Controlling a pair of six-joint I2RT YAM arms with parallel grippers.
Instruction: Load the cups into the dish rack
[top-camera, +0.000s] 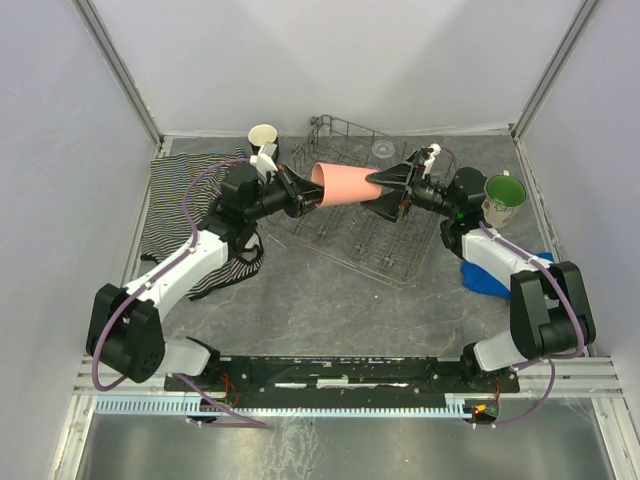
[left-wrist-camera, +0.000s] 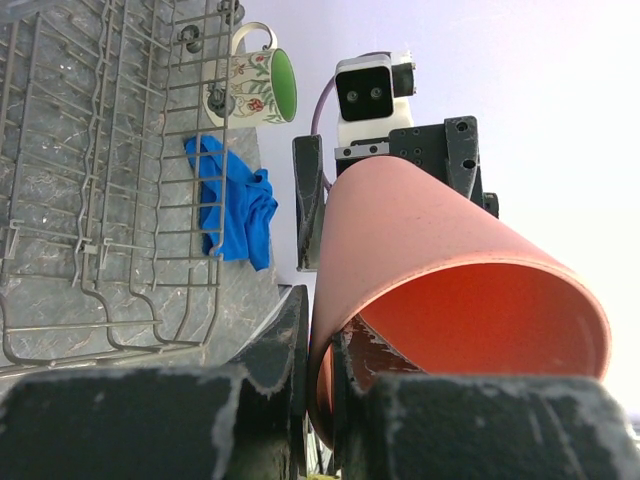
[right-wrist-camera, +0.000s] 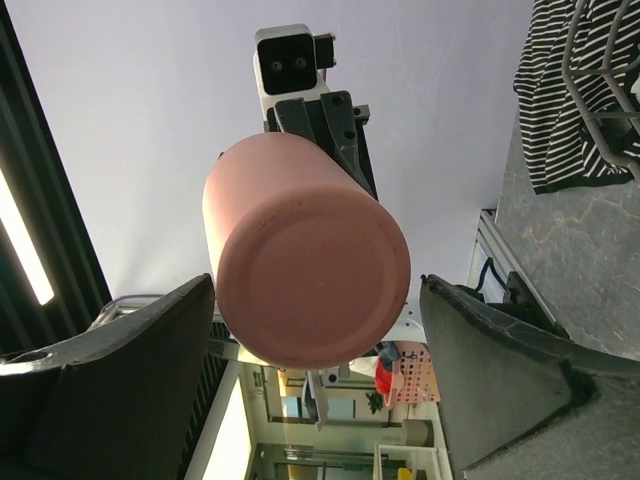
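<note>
Shows an apparent mid-air handover over the dish rack. Holds the salmon-pink tumbler level above the rack's centre, rim wall pinched by the left gripper, reaching from the rack's left. Flanks the base with the wide-spread right gripper, not touching it. Calls next for closing on that base.

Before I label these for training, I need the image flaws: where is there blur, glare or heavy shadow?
Top external: even light, soft shadows, glass barely visible. Left wrist: left claw blurred and dark up close, tumbler sharp, wall behind washed out. Right wrist: strip light glares at the left edge, right claw dark.
</note>
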